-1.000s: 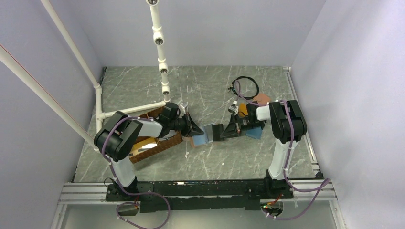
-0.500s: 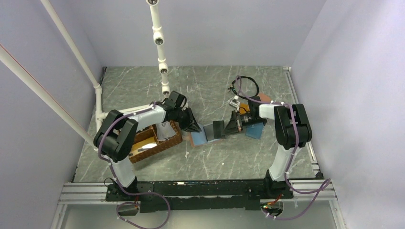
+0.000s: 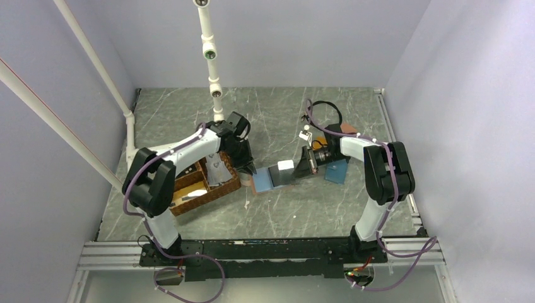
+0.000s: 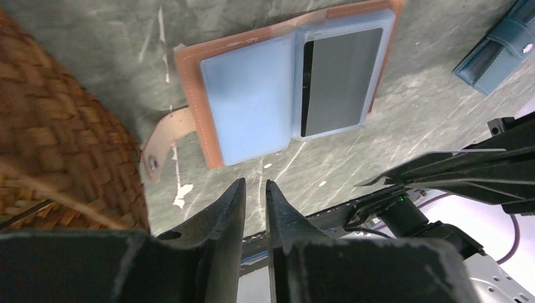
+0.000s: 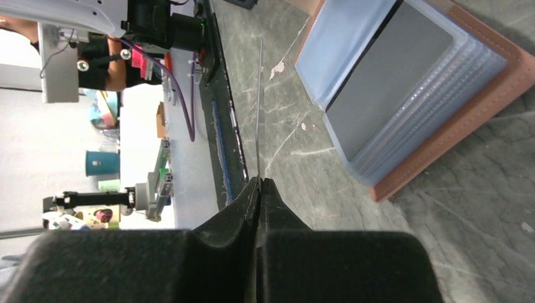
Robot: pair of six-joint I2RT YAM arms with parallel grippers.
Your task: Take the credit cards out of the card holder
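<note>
The card holder (image 3: 265, 178) lies open on the table, salmon-pink outside with light-blue pockets (image 4: 252, 107). One grey credit card (image 4: 337, 82) sits in its right-hand pocket, also seen from the right wrist as a credit card (image 5: 388, 95) in the pocket. My right gripper (image 5: 260, 181) is shut on another credit card (image 5: 260, 107), seen edge-on and held clear of the holder (image 5: 467, 120). From above that held card (image 3: 285, 165) catches the light beside the right gripper (image 3: 298, 169). My left gripper (image 4: 255, 186) hovers just left of the holder, slightly open and holding nothing.
A wicker basket (image 3: 205, 183) with a few items stands left of the holder, close under my left arm. A teal-blue wallet (image 3: 336, 172) lies right of the right gripper. A black cable loop (image 3: 325, 113) lies at the back. White pipes (image 3: 211, 57) rise at the back left.
My left gripper has let go of the holder, opened a little and drawn back toward the basket. My right gripper has pulled its card out and tilted it upward.
</note>
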